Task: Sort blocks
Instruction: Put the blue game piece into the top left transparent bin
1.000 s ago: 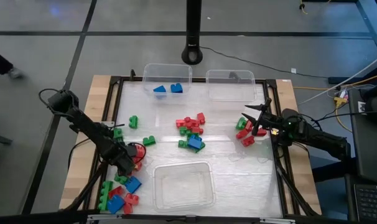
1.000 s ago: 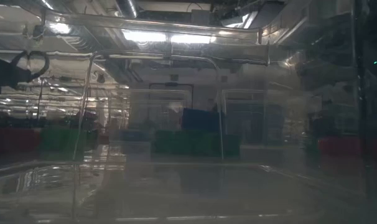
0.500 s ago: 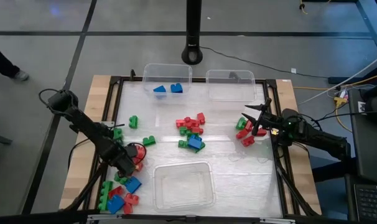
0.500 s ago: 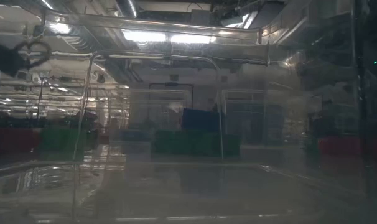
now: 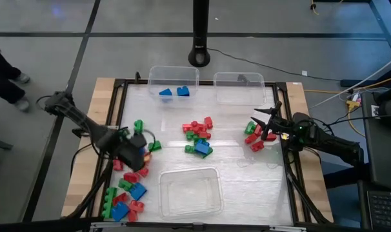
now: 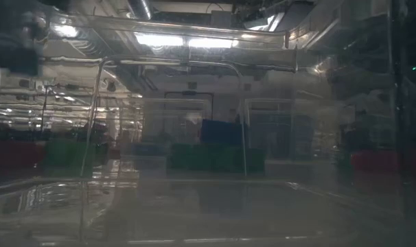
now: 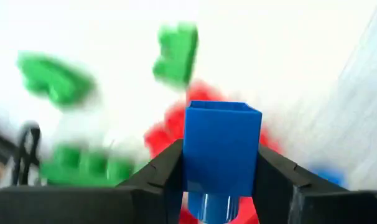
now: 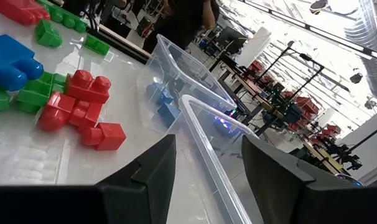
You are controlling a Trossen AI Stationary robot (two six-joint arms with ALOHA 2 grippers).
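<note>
Left gripper [image 7: 219,177] clamped on a blue block [image 7: 222,149], stud end down between the fingers. Bin with blue blocks [image 5: 173,82] lies ahead, up-table and slightly right; left arm nearer. Right gripper [image 5: 263,124] part-open, empty, beside red blocks [image 5: 255,138].

Two dark jointed arms, black cables, matte black jaws.

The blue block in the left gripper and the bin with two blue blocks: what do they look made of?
The blue block, clamped between the left gripper's fingers, looks like hard moulded plastic: solid colour, smooth faces, crisp edges, a slight sheen. The bin looks like thin clear plastic: the two blue blocks and the table show through its walls, and its rim catches the light. Glass seems unlikely.
</note>
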